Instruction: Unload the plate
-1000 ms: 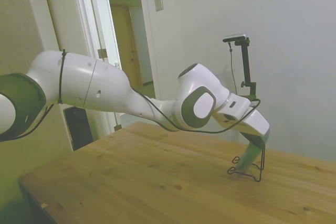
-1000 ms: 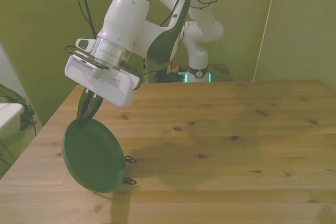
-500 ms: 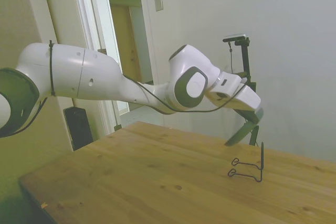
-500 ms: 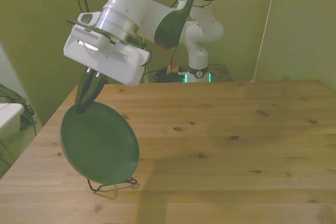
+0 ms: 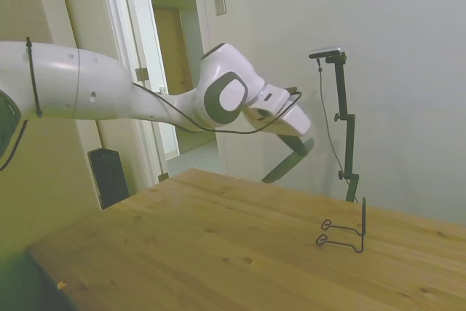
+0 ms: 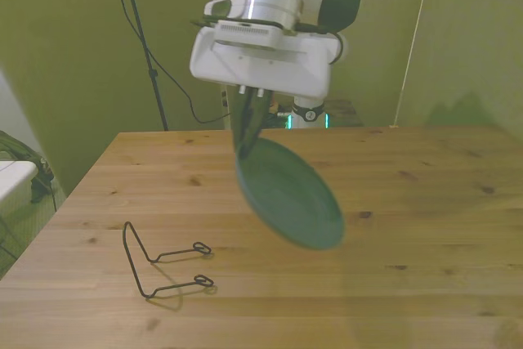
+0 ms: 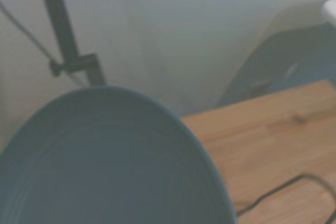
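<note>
- Your gripper (image 6: 248, 127) hangs in the air above the table (image 6: 425, 202), its two fingers drawn narrow and pinched on the upper rim of the plate (image 6: 288, 194).
- You see the plate held clear of the wood, touching nothing but the fingers; it tilts down and away from the gripper with its hollow face turned toward the front camera.
- In the front view the plate sits near the middle of the picture, over the middle of the table.
- From the side you catch the plate (image 5: 288, 164) nearly edge-on, a dark slanted bar under the white wrist, well above the tabletop (image 5: 218, 245).
- The wire rack (image 6: 163, 260) stands empty on the table toward the front view's left, well apart from the plate; its upright loop rises at one end and two small curled feet rest on the wood.
- In the side view the rack (image 5: 344, 231) stands near the table's far part, beyond and below the plate.
- Your wrist camera shows the plate (image 7: 105, 166) filling the lower left of the frame, blurred, with a strip of table (image 7: 273, 124) and a thin curve of the rack's wire (image 7: 283, 192).
</note>
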Robot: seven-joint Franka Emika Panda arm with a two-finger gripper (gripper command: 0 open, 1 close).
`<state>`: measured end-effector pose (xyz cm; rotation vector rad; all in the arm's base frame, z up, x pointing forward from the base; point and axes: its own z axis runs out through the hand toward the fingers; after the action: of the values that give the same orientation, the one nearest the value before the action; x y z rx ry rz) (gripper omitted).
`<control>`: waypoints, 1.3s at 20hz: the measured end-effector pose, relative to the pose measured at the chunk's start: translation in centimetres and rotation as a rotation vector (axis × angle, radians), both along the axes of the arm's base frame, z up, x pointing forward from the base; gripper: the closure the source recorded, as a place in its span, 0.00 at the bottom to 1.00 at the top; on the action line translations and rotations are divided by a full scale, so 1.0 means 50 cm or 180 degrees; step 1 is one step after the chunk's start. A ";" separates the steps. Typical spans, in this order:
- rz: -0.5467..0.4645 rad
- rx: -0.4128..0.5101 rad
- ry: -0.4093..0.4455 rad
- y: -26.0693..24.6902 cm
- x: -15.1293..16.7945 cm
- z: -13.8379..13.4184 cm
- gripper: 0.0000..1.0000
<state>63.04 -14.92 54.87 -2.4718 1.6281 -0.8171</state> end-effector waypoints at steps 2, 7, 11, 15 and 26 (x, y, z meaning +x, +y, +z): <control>0.0107 0.0153 0.0189 0.033 -0.026 -0.019 1.00; 0.0321 0.0375 0.0608 0.067 -0.084 -0.093 1.00; 0.0354 0.0379 0.0752 0.048 -0.118 -0.182 1.00; 0.0413 0.0281 0.0633 0.020 -0.153 -0.254 1.00; 0.0280 0.0267 0.0732 -0.040 -0.187 -0.327 1.00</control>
<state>53.71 -16.91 38.52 -2.6370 1.5680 -0.4585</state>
